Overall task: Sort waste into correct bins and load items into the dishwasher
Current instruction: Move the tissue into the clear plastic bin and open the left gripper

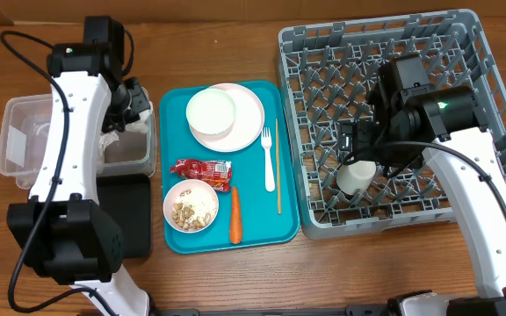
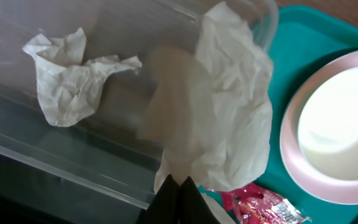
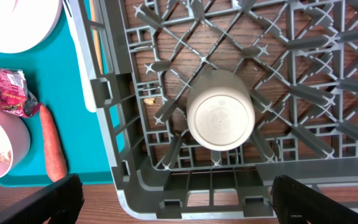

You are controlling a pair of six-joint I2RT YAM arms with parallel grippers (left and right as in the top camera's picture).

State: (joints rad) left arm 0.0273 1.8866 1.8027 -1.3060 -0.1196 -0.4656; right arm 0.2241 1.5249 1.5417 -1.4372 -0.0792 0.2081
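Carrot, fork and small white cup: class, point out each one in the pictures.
carrot (image 1: 234, 215), overhead view, middle of its length.
fork (image 1: 269, 162), overhead view, on the handle.
small white cup (image 3: 220, 118), right wrist view, centre of its upturned base.

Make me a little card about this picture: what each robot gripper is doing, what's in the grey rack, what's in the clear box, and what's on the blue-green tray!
left gripper: shut on the held napkin, at the clear tub's edge
right gripper: open, over the cup
grey rack: one small white cup, upside down
clear tub: a loose napkin inside
teal tray: plate with a bowl on it, red wrapper, crumb bowl, carrot, fork, wooden stick
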